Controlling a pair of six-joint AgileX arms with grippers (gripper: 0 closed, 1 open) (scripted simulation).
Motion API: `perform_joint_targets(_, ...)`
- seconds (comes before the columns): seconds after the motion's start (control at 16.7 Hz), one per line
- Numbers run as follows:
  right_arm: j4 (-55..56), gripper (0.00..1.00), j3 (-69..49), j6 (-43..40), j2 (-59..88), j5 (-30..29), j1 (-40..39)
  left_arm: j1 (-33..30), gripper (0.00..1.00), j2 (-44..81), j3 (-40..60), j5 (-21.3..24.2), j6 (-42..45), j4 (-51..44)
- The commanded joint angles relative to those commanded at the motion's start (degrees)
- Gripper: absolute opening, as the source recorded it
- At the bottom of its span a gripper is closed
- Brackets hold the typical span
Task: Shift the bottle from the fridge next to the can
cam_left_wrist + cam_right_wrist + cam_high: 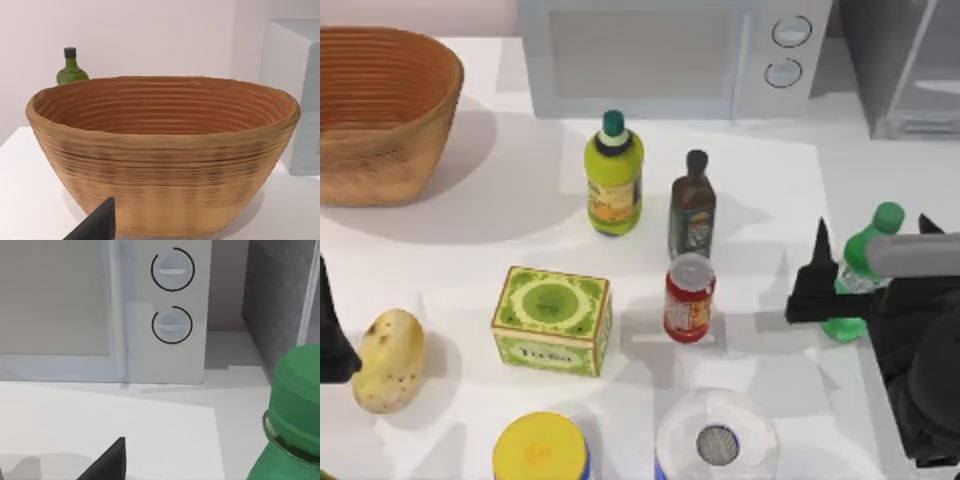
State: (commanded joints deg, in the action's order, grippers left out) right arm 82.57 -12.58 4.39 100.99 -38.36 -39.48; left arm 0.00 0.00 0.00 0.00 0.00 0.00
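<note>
Top view: the bright green bottle (pixel 861 262) is seen upright at the table's (pixel 480 225) right side, close to the dark fingers of the right pincer (pixel 850 285). The red can (pixel 689 298) stands well apart to its left, near the table's middle, below a small dark brown bottle (pixel 692 205). The grey fridge (pixel 905 60) is placed at the upper right corner, beside a white microwave (pixel 670 55). The left pincer (pixel 332 330) is parked at the left edge beside a potato (pixel 388 360); whether it is apart or together cannot be told.
</note>
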Motion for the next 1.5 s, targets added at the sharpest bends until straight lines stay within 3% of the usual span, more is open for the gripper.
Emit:
perform_joint_targets(0.96, 0.9, 1.0, 4.7, 0.8, -3.1, -5.7, -5.7, 0.0, 1.0, 0.0, 0.0, 0.0, 0.0, 0.0)
perform_joint_targets(1.2, -4.0, 1.0, 3.3, 0.8, -9.0, -3.6, -3.6, 0.0, 1.0, 0.0, 0.0, 0.0, 0.0, 0.0)
perform_joint_targets(1.5, -20.2, 1.0, 1.8, 0.6, -27.8, 4.2, 3.0, 0.0, 1.0, 0.0, 0.0, 0.0, 0.0, 0.0)
